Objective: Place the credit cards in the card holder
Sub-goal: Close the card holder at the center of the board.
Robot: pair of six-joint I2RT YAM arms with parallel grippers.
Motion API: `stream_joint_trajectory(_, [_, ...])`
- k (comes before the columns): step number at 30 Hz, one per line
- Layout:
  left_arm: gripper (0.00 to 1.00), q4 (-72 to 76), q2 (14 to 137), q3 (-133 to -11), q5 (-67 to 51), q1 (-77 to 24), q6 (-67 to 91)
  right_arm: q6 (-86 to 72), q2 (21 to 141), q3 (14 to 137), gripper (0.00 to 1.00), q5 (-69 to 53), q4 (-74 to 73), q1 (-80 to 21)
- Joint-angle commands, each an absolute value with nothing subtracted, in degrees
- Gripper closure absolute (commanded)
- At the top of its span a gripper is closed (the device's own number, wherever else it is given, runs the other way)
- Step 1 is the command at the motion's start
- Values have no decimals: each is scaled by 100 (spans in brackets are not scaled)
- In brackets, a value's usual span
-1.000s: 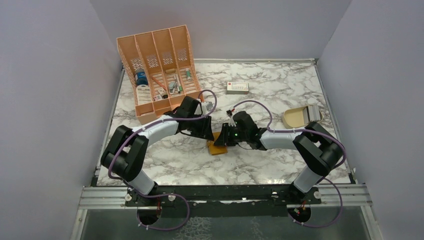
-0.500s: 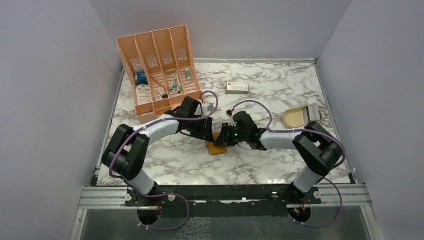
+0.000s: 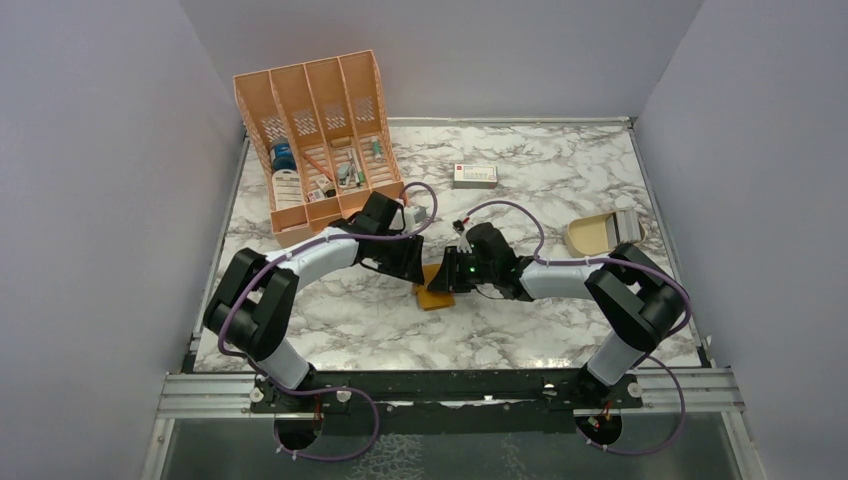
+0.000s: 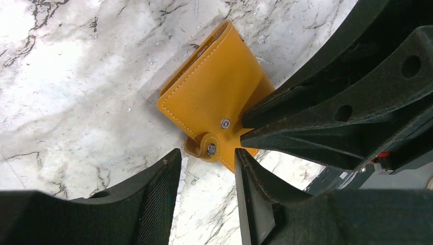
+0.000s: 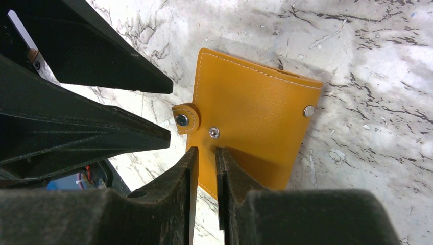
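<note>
card holder (image 4: 214,97) lies folded on the surface (image 4: 76,76), mid-table between both arms. Looks light, floppy, probably slides on marble. right fingers (image 5: 184,178) rest on its top face; left fingers (image 4: 158,194) apart, straddling the snap tab (image 5: 183,119). Best hold: tab or free edge.

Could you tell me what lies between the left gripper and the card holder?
Only bare table, per the left wrist view; the tab of the card holder sits at the mouth of the open left gripper.
</note>
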State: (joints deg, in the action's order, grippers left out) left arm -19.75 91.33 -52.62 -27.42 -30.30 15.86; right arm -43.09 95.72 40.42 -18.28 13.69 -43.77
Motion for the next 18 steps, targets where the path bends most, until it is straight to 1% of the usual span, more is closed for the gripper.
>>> stream_joint_trajectory(1, [55,-2049,9299,-5445,-2723,-3017,1459,-4166,9676,3968,81,-1861,1428,-4392])
stream_joint_trajectory(4, [57,-1967,9389,-5462,-2908,-3015,1473,-4175,9696,3964,81,-1878,1467,-4394])
stream_joint_trajectory(8, [68,-1860,9469,-5504,-3138,-3022,1520,-4175,9728,3961,81,-1898,1490,-4394])
stream_joint_trajectory(11, [70,-1787,9501,-5489,-3267,-3017,1563,-4174,9719,3955,81,-1907,1503,-4394])
stream_joint_trajectory(16, [78,-1540,9545,-5464,-3539,-3015,1677,-4175,9764,3922,81,-1914,1541,-4395])
stream_joint_trajectory(18, [86,-1506,9598,-5467,-3643,-3015,1692,-4175,9769,3907,81,-1916,1560,-4394])
